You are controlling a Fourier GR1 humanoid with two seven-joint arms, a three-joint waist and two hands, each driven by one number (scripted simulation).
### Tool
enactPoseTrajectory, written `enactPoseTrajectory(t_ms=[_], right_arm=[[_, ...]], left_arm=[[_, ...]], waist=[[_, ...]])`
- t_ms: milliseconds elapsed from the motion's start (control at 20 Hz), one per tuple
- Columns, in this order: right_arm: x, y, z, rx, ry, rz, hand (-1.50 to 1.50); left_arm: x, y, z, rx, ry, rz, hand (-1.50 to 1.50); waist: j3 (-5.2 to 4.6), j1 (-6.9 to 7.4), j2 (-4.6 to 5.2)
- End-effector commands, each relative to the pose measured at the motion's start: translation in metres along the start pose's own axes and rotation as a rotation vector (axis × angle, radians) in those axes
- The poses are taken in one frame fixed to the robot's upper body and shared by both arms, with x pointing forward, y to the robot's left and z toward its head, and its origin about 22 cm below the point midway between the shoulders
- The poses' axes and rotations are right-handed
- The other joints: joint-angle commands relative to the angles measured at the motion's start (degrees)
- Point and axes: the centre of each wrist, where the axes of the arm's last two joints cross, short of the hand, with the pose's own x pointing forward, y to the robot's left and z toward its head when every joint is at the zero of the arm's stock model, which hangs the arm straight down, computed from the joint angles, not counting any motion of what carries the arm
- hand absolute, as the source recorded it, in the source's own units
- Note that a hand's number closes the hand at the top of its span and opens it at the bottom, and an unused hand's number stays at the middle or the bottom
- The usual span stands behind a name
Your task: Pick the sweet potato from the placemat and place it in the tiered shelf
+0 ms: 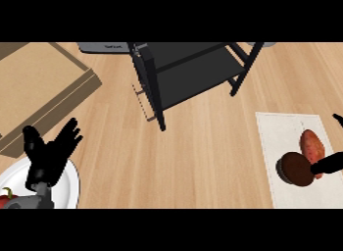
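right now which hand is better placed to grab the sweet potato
The right hand. It is already at the sweet potato on the placemat, thumb at its near end. The left hand rests open above the white plate, across the counter.

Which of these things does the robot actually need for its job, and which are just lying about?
Needed: sweet potato, placemat, tiered shelf, right hand.

Lying about: cardboard box, white plate, red pepper, brown round object, left hand resting open.

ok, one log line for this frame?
phase: reach | right hand open at sweet potato, not lifted | potato on placemat | left hand open, resting | shelf unloaded
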Motion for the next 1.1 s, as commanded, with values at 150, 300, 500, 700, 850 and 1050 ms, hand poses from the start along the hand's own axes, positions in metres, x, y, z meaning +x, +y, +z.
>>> enactPoseTrajectory(t_ms=[150, 300, 500, 700, 850, 1050], right_arm=[[-0.014, 0.020, -0.021, -0.005, -0.025, -0.006, -1.50], [-0.020, 0.024, -0.023, 0.012, -0.048, -0.018, -1.50], [-0.008, 0.035, -0.021, 0.240, -0.133, 0.277, 1.50], [0.006, 0.049, -0.025, 0.174, -0.181, 0.081, 1.50], [0.007, 0.042, -0.018, 0.159, -0.245, 0.060, 1.50], [0.008, 0.046, -0.001, 0.088, -0.309, 0.041, 1.50]], left_arm=[[-0.009, -0.001, 0.002, -0.006, 0.014, 0.001, 0.00], [0.004, -0.004, 0.001, 0.008, 0.011, 0.008, 0.00], [0.002, -0.010, -0.004, -0.011, 0.000, -0.004, 0.00], [0.016, -0.007, -0.002, 0.007, 0.021, -0.005, 0.00], [-0.014, -0.004, -0.001, -0.010, 0.014, -0.008, 0.00], [0.003, -0.004, 0.014, 0.001, 0.005, 0.005, 0.00]], waist=[[0.30, 0.08, 0.33], [0.30, 0.02, 0.31], [0.31, 0.60, 0.58], [0.30, 0.03, 0.34], [0.27, -0.20, 0.29], [0.28, -0.21, 0.16]])
